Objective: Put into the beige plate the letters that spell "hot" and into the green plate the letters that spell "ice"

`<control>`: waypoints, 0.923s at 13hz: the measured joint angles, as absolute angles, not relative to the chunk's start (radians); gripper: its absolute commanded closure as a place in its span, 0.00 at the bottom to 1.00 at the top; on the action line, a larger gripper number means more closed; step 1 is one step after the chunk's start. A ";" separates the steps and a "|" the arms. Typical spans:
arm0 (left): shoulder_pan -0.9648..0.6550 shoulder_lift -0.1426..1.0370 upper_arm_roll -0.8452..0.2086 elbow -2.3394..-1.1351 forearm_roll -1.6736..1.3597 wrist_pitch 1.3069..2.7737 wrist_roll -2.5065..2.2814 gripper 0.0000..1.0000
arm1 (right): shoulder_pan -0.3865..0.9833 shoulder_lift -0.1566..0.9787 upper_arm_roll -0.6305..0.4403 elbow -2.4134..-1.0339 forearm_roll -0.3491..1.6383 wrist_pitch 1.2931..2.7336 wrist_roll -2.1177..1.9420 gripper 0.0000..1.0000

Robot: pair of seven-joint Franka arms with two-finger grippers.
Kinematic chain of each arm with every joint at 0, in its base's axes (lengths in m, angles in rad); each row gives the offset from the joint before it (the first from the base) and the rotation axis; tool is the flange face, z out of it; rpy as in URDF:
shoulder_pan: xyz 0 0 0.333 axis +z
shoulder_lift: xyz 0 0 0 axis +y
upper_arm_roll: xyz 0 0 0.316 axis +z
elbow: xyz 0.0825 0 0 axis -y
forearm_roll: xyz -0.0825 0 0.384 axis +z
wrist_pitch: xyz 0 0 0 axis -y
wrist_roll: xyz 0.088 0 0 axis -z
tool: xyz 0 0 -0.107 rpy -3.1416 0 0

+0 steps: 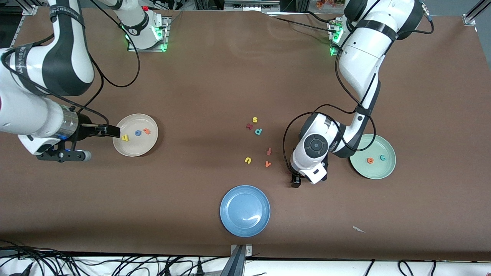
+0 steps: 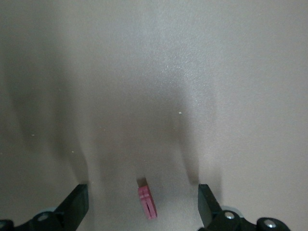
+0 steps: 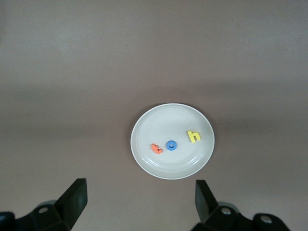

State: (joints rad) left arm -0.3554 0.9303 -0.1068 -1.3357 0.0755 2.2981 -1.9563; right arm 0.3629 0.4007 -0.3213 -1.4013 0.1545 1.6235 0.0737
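The beige plate [image 1: 130, 149] [image 3: 159, 122] holds the yellow "h" [image 1: 125, 137] [image 3: 194, 136], the blue "o" [image 1: 138, 133] [image 3: 172, 144] and the orange "t" [image 1: 146, 131] [image 3: 156, 148]. My right gripper [image 1: 111, 131] [image 3: 140, 185] hangs open and empty just off that plate's rim, toward the right arm's end. The green plate [image 1: 374, 172] holds the orange "e" [image 1: 370, 160] and the teal "c" [image 1: 382, 157]. My left gripper [image 1: 297, 181] [image 2: 142, 192] is low over the table beside the green plate, open, its fingers either side of the dark red "i" [image 2: 147, 202], which lies on the table untouched.
A blue plate [image 1: 244, 210] sits nearer the front camera. Loose letters lie mid-table: yellow "s" [image 1: 254, 120], a dark red letter [image 1: 249, 126], teal "p" [image 1: 258, 131], reddish "f" [image 1: 269, 151], yellow "u" [image 1: 248, 160], orange "v" [image 1: 268, 164]. A white scrap [image 1: 358, 229] lies near the front edge.
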 measured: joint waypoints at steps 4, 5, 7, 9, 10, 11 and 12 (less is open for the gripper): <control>-0.355 0.940 -0.105 -1.331 0.075 2.298 -1.960 0.09 | 0.143 0.383 -0.064 -1.387 0.034 1.644 0.079 0.01; -0.355 0.940 -0.105 -1.330 0.075 2.298 -1.960 0.09 | 0.117 0.375 -0.034 -1.387 0.020 1.645 0.081 0.01; -0.356 0.940 -0.105 -1.330 0.075 2.298 -1.960 0.11 | 0.098 0.351 -0.021 -1.391 0.015 1.646 0.081 0.01; -0.362 0.940 -0.105 -1.330 0.075 2.298 -1.964 0.11 | 0.087 0.312 -0.021 -1.442 0.015 1.688 0.081 0.01; -0.366 0.940 -0.105 -1.330 0.075 2.298 -1.967 0.13 | 0.083 0.290 -0.020 -1.481 0.015 1.713 0.081 0.01; -0.370 0.940 -0.105 -1.330 0.075 2.298 -1.971 0.14 | 0.080 0.273 -0.018 -1.510 0.014 1.728 0.081 0.01; -0.374 0.940 -0.105 -1.330 0.075 2.298 -1.975 0.17 | 0.080 0.262 -0.017 -1.532 0.014 1.734 0.081 0.01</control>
